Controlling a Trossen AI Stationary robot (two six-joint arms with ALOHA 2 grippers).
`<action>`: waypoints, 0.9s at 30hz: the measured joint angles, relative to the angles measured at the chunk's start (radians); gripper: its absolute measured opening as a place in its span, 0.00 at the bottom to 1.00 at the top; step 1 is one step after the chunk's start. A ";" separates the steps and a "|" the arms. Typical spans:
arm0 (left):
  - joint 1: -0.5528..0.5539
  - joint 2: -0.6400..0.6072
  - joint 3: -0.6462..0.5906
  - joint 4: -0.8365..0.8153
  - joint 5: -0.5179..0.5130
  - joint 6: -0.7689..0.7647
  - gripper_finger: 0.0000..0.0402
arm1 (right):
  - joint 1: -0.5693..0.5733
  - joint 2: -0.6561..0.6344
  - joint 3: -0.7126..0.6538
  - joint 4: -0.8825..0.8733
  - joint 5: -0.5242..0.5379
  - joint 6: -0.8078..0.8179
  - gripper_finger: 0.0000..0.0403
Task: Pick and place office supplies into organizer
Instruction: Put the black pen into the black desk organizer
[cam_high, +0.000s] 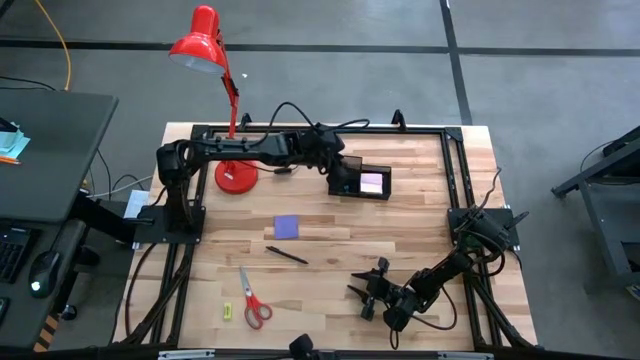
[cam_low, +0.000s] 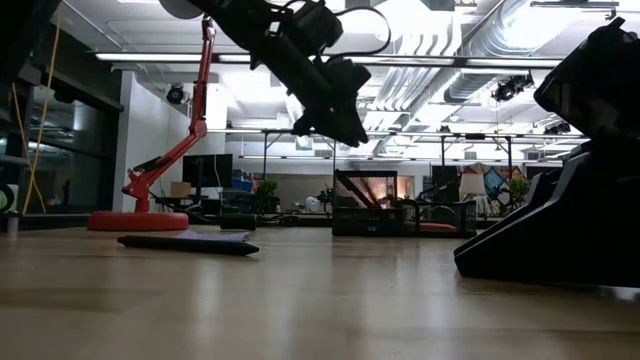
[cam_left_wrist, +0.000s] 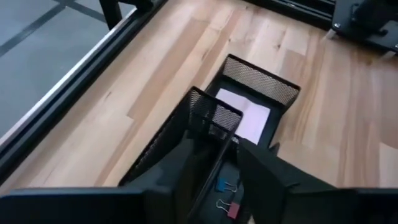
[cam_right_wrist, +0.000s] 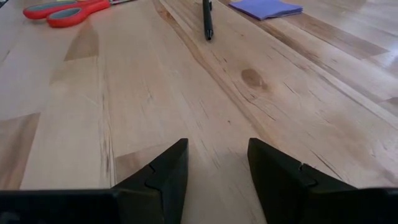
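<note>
Wooden planks make the worktop (cam_high: 400, 250), framed by black rails, with grey floor around it; a red desk lamp (cam_high: 222, 90) stands at its far left part, and the low view shows a bright office room behind. The left end effector (cam_high: 340, 178) hangs over the organizer (cam_high: 368, 180), a black mesh tray at the far middle of the worktop; its fingers (cam_left_wrist: 267, 177) stand a little apart and nothing is between them; a pink note pad (cam_left_wrist: 242, 115) lies in the open compartment, and small binder clips (cam_left_wrist: 227, 196) lie in another one. The right end effector (cam_high: 368, 290) rests low at the near right side; its fingers (cam_right_wrist: 163, 174) are apart and hold nothing, only bare wood is between them. The purple note pad (cam_high: 287, 227) lies flat near the middle; a black pen (cam_high: 286, 255) lies just beside it, nearer to the front; the red-handled scissors (cam_high: 252, 298) and a tiny yellow-green piece (cam_high: 227, 311) lie at the near left, well apart from the organizer.
</note>
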 joint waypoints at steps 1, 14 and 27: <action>-0.002 0.000 0.000 0.000 0.004 -0.002 0.31 | 0.000 0.000 0.000 0.000 0.000 0.000 0.40; -0.005 -0.037 0.000 -0.066 0.186 -0.080 0.55 | 0.000 0.000 0.000 -0.008 0.013 0.000 0.40; -0.029 -0.222 0.000 -0.163 0.186 -0.064 0.49 | -0.001 0.000 0.000 -0.010 0.010 0.030 0.40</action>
